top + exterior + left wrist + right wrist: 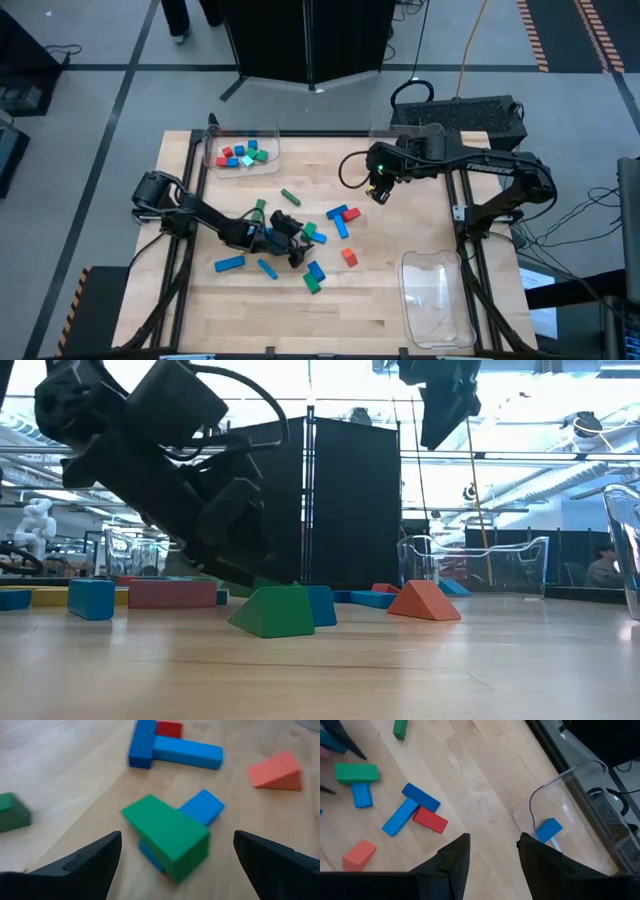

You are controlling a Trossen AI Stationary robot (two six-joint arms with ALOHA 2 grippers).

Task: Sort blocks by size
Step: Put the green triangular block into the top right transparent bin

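no readable text, no labels, no brands, no numbers, no signs anywhere

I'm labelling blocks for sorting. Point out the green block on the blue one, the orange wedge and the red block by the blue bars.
green rectangular block (167, 832): left wrist view, top face.
orange wedge block (276, 770): left wrist view, sloped face.
red rectangular block (430, 820): right wrist view, top face.

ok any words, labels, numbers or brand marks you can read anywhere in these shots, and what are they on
None can be read in any view.
The blocks are plain coloured faces, no print.
The clear trays carry no label that shows.
The left gripper and right gripper show no readable marking.
The black box behind the table: any marking is too small to read.
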